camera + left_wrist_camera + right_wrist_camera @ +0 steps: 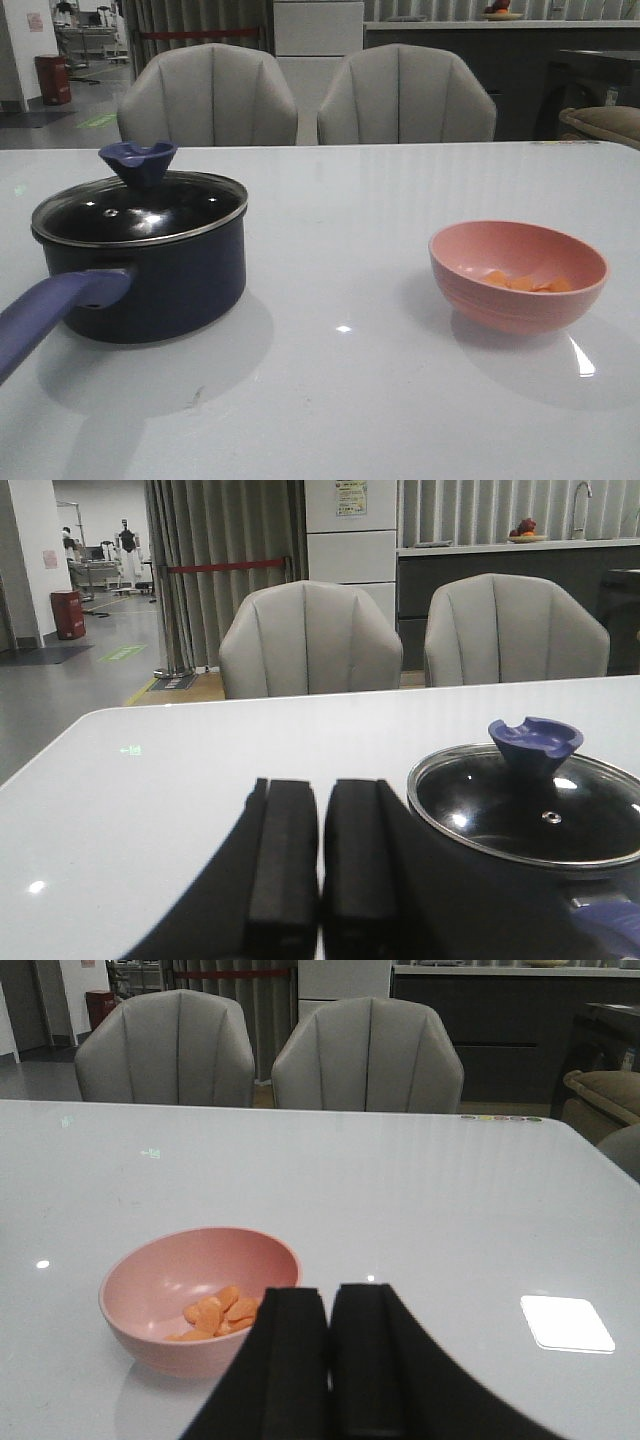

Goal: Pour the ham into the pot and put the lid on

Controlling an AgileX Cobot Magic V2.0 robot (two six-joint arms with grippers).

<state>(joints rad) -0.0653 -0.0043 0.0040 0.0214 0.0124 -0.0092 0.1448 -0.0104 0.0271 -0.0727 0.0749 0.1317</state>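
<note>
**Ana:** What are you seeing right now?

**Me:** I am looking at the bench. The pot is sitting on the left with the lid already on it. The bowl is sitting well apart on the right, and the ham is lying inside it.

**Ana:** So which step are we doing?

**Me:** I think we are just starting. Nothing is being poured yet. The lid is blocking the pot, so I am guessing it needs to come off first, by its knob. Then the bowl needs lifting and tipping over the pot.

**Ana:** What are the jaws doing?

**Me:** The left gripper is slightly open and holding nothing. The right gripper is slightly open too, and empty.

**Ana:** Is any view helping more?

**Me:** The front view is showing no arms at all. The left wrist view is showing the lid just beside that gripper. The right wrist view is showing the ham pieces best.
</note>
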